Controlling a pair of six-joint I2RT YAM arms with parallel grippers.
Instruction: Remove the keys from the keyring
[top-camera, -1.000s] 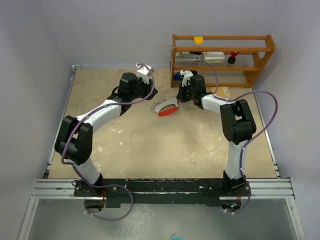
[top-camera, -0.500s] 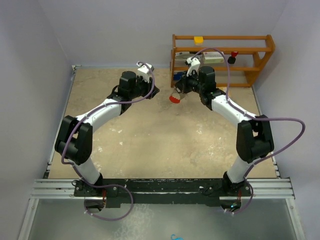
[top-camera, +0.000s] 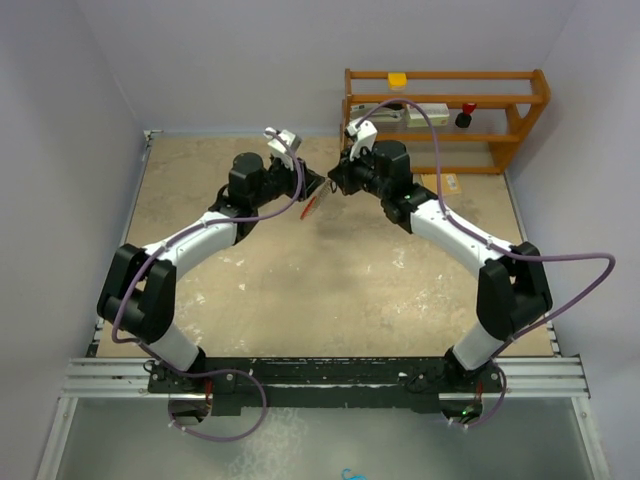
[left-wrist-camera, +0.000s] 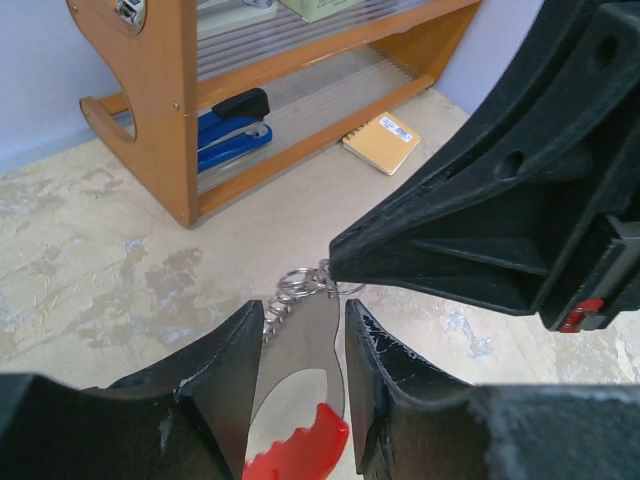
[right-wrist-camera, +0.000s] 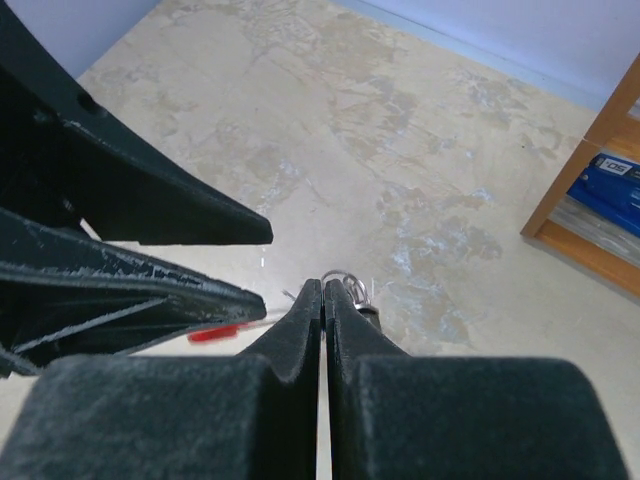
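Observation:
The keyring (top-camera: 312, 206), a silver plate with a red crescent strip, hangs in the air at the back middle of the table. My left gripper (top-camera: 312, 186) is part open around it, and in the left wrist view its plate (left-wrist-camera: 300, 345) sits edge to edge between my left gripper (left-wrist-camera: 302, 305) jaws. The keys (right-wrist-camera: 352, 292), small silver rings with a dark head, sit at the tip of my right gripper (right-wrist-camera: 323, 285), which is shut on them. In the top view my right gripper (top-camera: 333, 182) meets the left one tip to tip. The small rings (left-wrist-camera: 295, 283) link the plate to it.
A wooden shelf (top-camera: 445, 120) stands at the back right, close behind the grippers. It holds a blue stapler (left-wrist-camera: 235, 135), a yellow block (top-camera: 397, 80) and a red item (top-camera: 467, 108). A yellow notepad (left-wrist-camera: 380, 142) lies on the table by the shelf. Walls close in at the back and sides.
My right gripper lifted the keyring off the table and carried it left. My left gripper rose toward it and has the plate between its open jaws. Only my right gripper now holds it in the air.

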